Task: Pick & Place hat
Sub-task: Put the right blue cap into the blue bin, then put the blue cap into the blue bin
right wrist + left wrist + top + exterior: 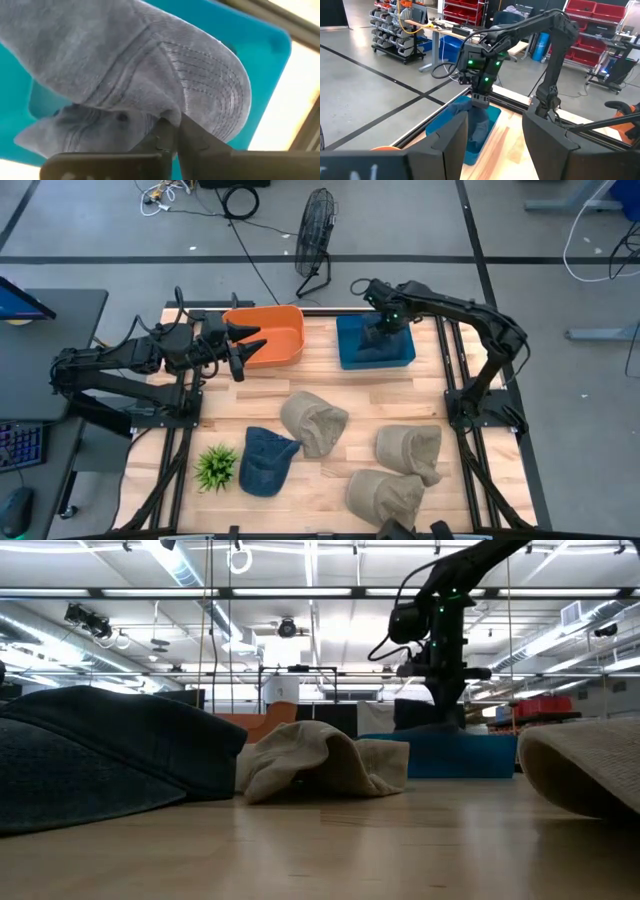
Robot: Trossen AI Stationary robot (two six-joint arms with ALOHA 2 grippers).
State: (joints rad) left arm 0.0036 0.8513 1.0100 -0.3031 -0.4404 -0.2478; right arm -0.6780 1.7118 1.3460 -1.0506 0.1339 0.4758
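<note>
My right gripper [377,333] is down over the blue rectangular plastic bin [375,343] at the far side of the wooden table [330,395], and its fingers are pinched tight on a fold of the grey-blue denim cap [125,75]. The wrist view shows the stitched brim filling the frame with the bin's blue floor behind it, so the cap hangs inside the bin's walls. I can't tell whether it is resting on the floor. I hold it by the edge of the fabric so the crown can drop in and not snag the rim.

My left gripper [240,352] waits beside the orange plastic bin [270,335], fingers spread and holding nothing, pointed across toward the blue one, out of the right arm's way.

Still on the table: a dark blue denim cap [265,462] near the front, next to a small green artificial plant [216,467], and three beige canvas caps, one in the middle [312,422], one further right [408,450] and one at the front edge [385,494]. The split looks colour-based to me, blue into blue, so the dark blue cap probably comes here next.

I judge this placement nearly finished: release, then lift straight up so the fingers don't drag the cap back out.
</note>
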